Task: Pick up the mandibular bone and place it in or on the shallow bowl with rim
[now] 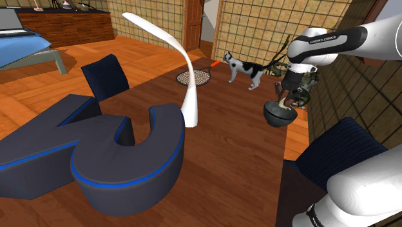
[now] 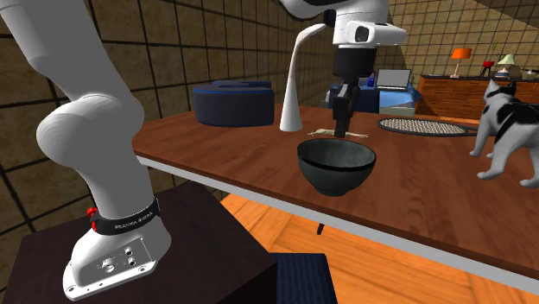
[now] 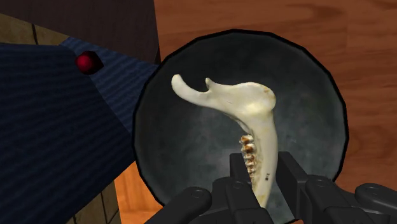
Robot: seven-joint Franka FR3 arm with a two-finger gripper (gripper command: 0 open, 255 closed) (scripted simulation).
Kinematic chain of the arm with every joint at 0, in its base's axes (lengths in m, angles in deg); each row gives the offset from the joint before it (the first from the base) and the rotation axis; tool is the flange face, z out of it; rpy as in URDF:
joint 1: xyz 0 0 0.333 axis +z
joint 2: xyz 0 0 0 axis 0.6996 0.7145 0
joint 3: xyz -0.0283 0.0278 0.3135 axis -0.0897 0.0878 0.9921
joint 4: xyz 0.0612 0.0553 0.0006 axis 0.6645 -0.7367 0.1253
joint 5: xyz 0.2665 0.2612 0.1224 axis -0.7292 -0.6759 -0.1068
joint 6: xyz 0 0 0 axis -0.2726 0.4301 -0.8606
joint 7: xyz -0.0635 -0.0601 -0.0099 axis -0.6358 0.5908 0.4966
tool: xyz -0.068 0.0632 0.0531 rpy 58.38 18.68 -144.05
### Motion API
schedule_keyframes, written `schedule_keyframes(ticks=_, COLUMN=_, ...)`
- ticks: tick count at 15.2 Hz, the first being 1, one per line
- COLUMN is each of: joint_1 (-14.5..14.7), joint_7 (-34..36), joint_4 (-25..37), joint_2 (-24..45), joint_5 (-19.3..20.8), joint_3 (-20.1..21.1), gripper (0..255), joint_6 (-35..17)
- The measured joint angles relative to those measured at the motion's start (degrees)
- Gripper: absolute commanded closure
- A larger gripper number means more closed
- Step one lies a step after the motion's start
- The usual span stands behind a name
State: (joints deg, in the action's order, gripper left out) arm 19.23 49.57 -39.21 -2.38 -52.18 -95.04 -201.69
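A pale jawbone [image 3: 254, 121] with a row of brown teeth is clasped at its narrow end between my two black fingers [image 3: 238, 170]. It hangs just above the inside of a dark round bowl [image 3: 318, 146]. The bowl [image 1: 280, 116] stands near the wooden table's edge, on the shoulder view's right. My gripper [image 1: 288, 98] points straight down over it. In the second exterior view the gripper [image 2: 344, 128] is just above the bowl's rim [image 2: 337, 148], and the bone [image 2: 318, 132] sticks out sideways at the fingertips.
A tall white curved object [image 1: 188, 97] and a big dark blue-edged block [image 1: 96, 155] stand on the table [image 1: 232, 161]. A black-and-white cat figure [image 1: 245, 66] and a racket lie farther back. Dark blue chairs [image 1: 341, 155] [image 1: 106, 74] flank the table.
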Motion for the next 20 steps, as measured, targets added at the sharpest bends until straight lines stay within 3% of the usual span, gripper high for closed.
schedule_keyframes(ticks=7, joint_1=-0.02, joint_7=-0.31, joint_4=-3.43, joint_2=1.93, joint_5=-0.26, joint_3=-0.16, gripper=255, joint_6=-5.34)
schedule_keyframes(ticks=14, joint_1=-0.01, joint_7=-0.31, joint_4=-4.10, joint_2=2.00, joint_5=-0.28, joint_3=-0.16, gripper=255, joint_6=-6.11)
schedule_keyframes(ticks=15, joint_1=-0.01, joint_7=-0.30, joint_4=-4.10, joint_2=2.00, joint_5=-0.28, joint_3=-0.16, gripper=0, joint_6=-6.11)
schedule_keyframes(ticks=20, joint_1=-0.01, joint_7=-0.30, joint_4=-4.11, joint_2=2.00, joint_5=-0.28, joint_3=-0.15, gripper=0, joint_6=-6.12)
